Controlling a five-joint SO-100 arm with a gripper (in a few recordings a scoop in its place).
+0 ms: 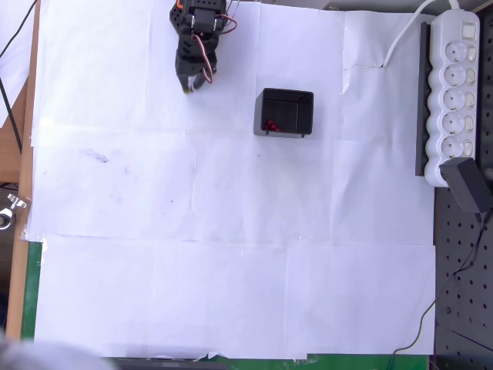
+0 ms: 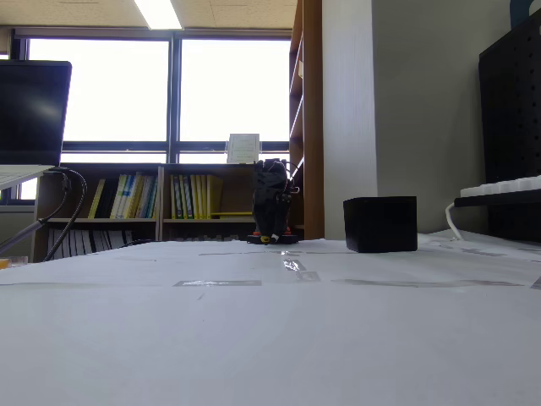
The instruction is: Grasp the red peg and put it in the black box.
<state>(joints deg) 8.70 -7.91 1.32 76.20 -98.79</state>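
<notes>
In the overhead view, the red peg point(image 1: 270, 125) is lying inside the black box point(image 1: 285, 113), at about four o'clock from the tool point(image 1: 194, 83) and well apart from it. The tool is holding nothing; whether its fingers are spread I cannot tell.

In the fixed view, the tool point(image 2: 272, 237) is sitting low on the paper-covered bench point(image 2: 270, 338), the black box point(image 2: 380, 224) at its three o'clock.

Open paper point(image 1: 231, 231) around black box point(image 1: 283, 112)
</notes>
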